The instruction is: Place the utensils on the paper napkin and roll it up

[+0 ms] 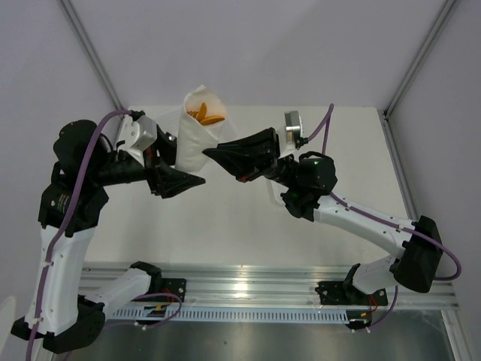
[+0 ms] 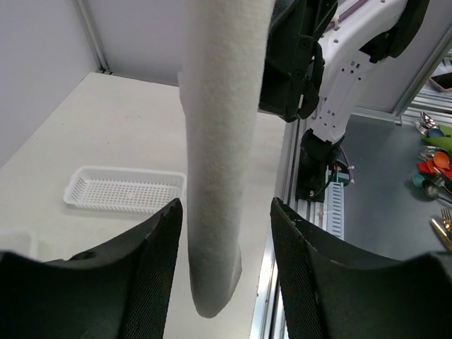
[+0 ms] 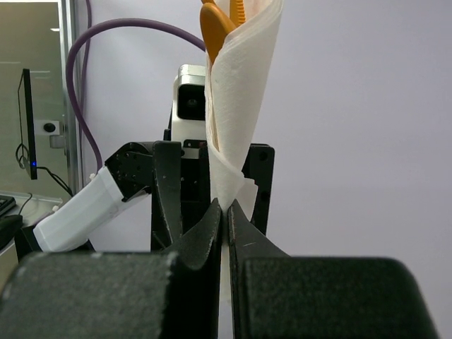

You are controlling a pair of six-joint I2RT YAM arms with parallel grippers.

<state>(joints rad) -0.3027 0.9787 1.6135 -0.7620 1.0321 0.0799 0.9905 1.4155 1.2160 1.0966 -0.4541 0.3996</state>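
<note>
The paper napkin [image 1: 195, 139] is rolled into a white cone and held up off the table. The orange utensils [image 1: 207, 113] stick out of its open top. They also show at the top of the right wrist view [image 3: 214, 32]. My right gripper [image 3: 227, 206] is shut on the napkin's [image 3: 236, 106] side, above its lower end, and it shows in the top view [image 1: 213, 153]. My left gripper [image 2: 226, 206] is open. The rolled napkin [image 2: 219, 141] stands between its spread fingers [image 2: 159, 240] without visibly touching them. In the top view the left gripper [image 1: 194, 180] sits just below the cone.
A white slotted basket [image 2: 123, 189] lies on the table to the left. The right arm [image 2: 339, 63] is close behind the roll. Loose metal and coloured cutlery [image 2: 434, 159] lies off the table. An aluminium rail [image 1: 248, 286] runs along the near edge.
</note>
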